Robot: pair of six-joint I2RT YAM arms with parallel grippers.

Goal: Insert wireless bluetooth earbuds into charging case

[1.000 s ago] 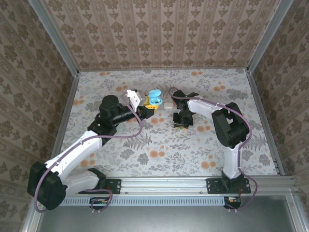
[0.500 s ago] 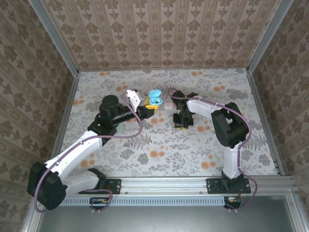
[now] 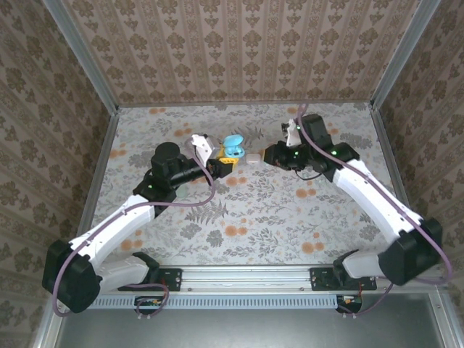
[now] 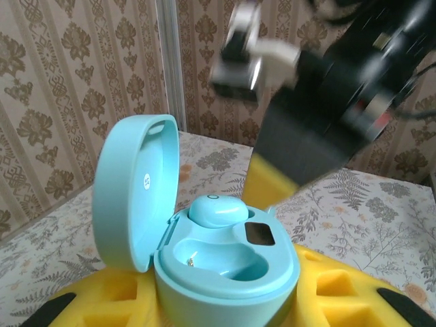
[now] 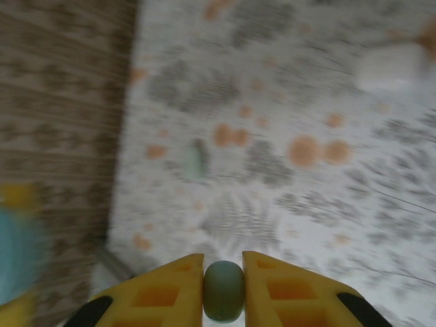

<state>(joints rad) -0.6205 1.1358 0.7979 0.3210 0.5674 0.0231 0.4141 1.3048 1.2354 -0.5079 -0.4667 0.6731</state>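
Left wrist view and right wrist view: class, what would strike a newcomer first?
The light teal oval plastic charging case stands open in the left hand, one teal earbud seated, the other well empty. The right hand pinches a small grey-green rounded earbud between its yellow fingers.

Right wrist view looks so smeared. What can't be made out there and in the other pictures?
- Right wrist view: blur; the greenish lump pinched in the right tool has no clear shape, and the white blob none either.
- Left wrist view: the charging case is cut off below by the bottom edge; the right arm is blurred.
- Top view: the case's inside is too small.
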